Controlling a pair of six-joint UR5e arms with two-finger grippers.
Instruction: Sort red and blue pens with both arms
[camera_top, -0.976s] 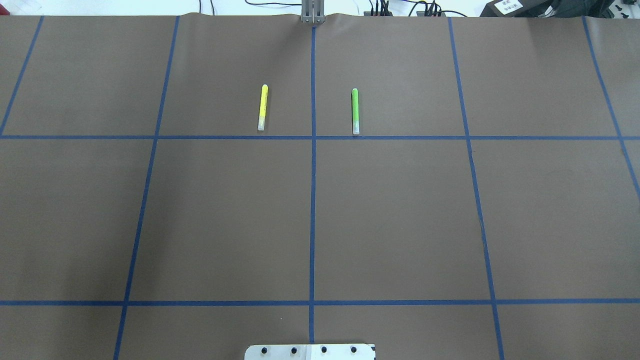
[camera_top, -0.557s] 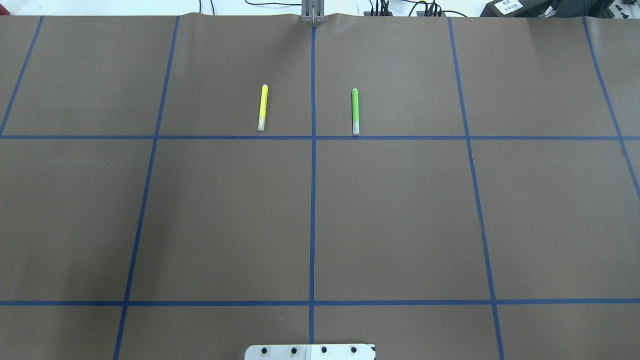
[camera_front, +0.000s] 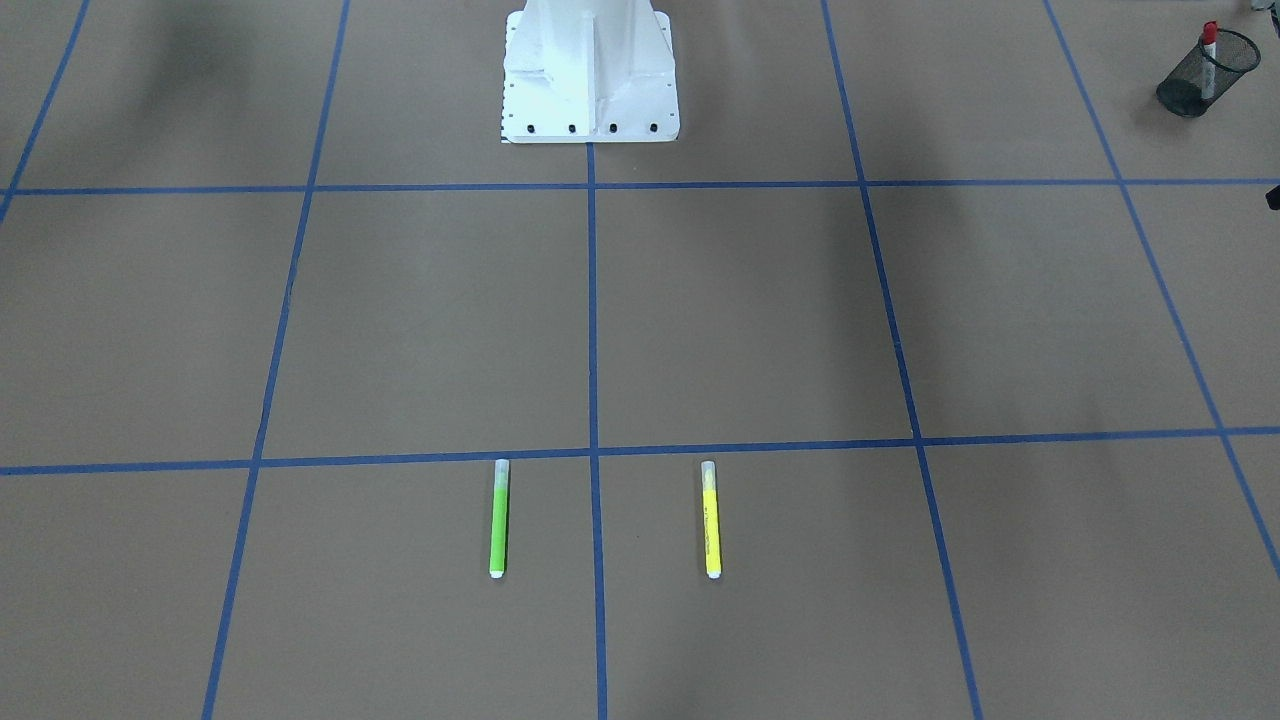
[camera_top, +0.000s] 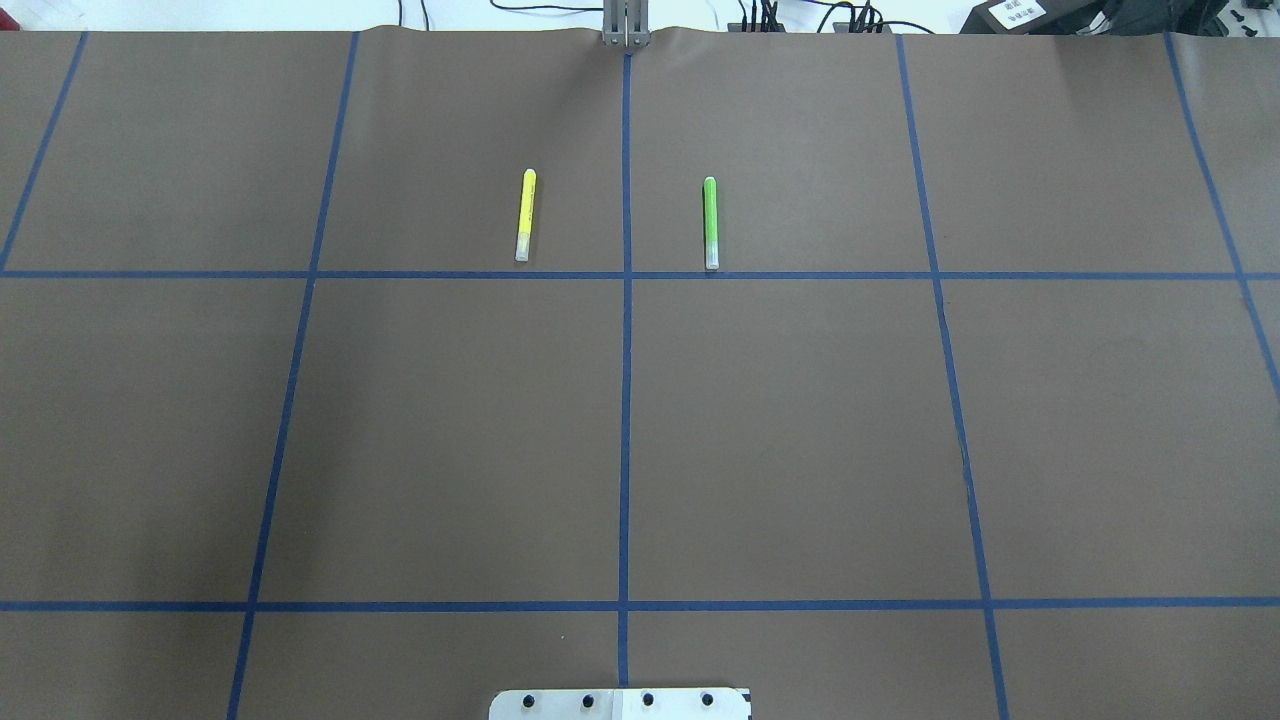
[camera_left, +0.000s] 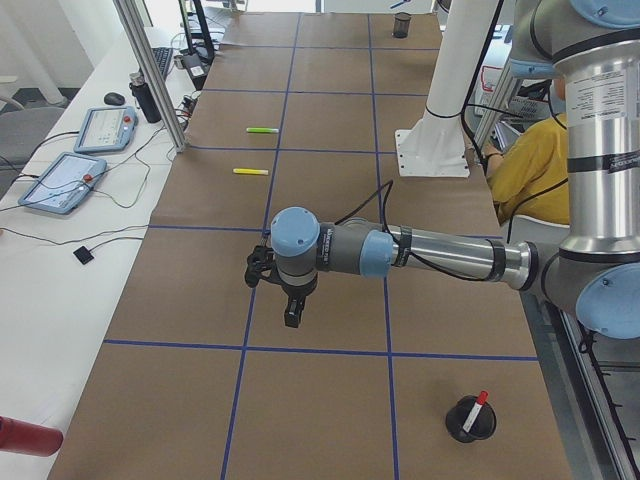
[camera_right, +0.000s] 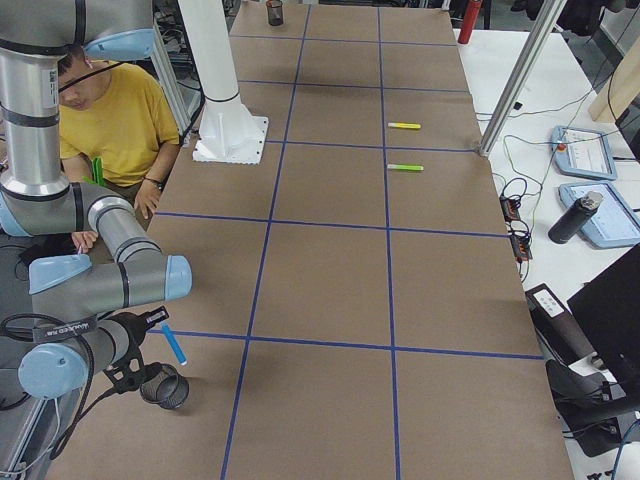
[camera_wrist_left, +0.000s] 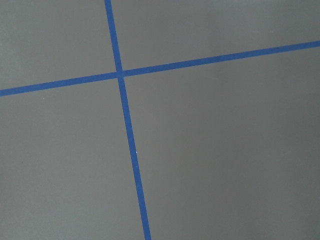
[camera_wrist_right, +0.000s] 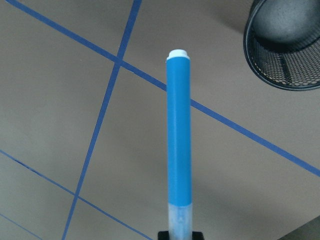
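Beside mesh cup (camera_wrist_right: 290, 70), blue pen (camera_wrist_right: 179, 135) held aloft

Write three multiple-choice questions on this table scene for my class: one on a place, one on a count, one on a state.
1. Where is the red pen? A in the cup; B lying flat; C on the floor.
2. How many markers lie on the table? A one; B two; C four.
3. The blue pen is: A lying flat; B held by the right pincer; C in a cup.
1 A: it stands in the mesh cup. 2 B: only the green marker and yellow marker lie there. 3 B: it juts from the pincer above the table.
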